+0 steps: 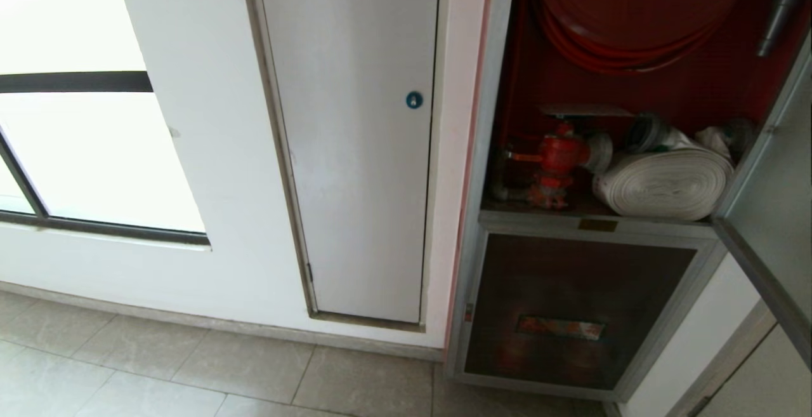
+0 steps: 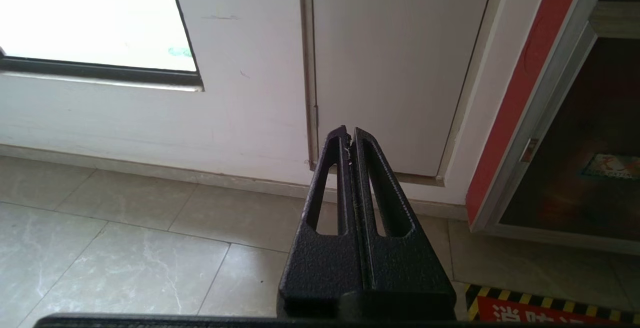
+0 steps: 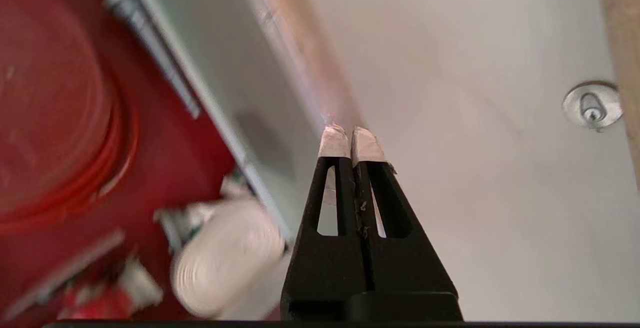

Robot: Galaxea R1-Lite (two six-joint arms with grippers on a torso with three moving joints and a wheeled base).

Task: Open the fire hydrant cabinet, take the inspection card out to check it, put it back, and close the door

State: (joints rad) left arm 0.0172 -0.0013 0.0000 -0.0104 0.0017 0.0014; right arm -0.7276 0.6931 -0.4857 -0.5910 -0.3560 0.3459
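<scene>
The fire hydrant cabinet stands open at the right of the head view, its red interior showing the red hose coil, the red valve and the white rolled hose. The door is swung out at the far right, cut off by the frame edge. The inspection card lies flat on top of the red valve.

Only the right wrist view shows the right gripper: clenched on nothing, by the door's edge, with a round metal lock on a pale surface nearby. The left gripper, likewise clenched and empty, hangs low over the floor tiles, seemingly parked.

A striped floor sign bears red-backed Chinese characters, cut off. Left of the cabinet sits the white panel with its blue lock.
</scene>
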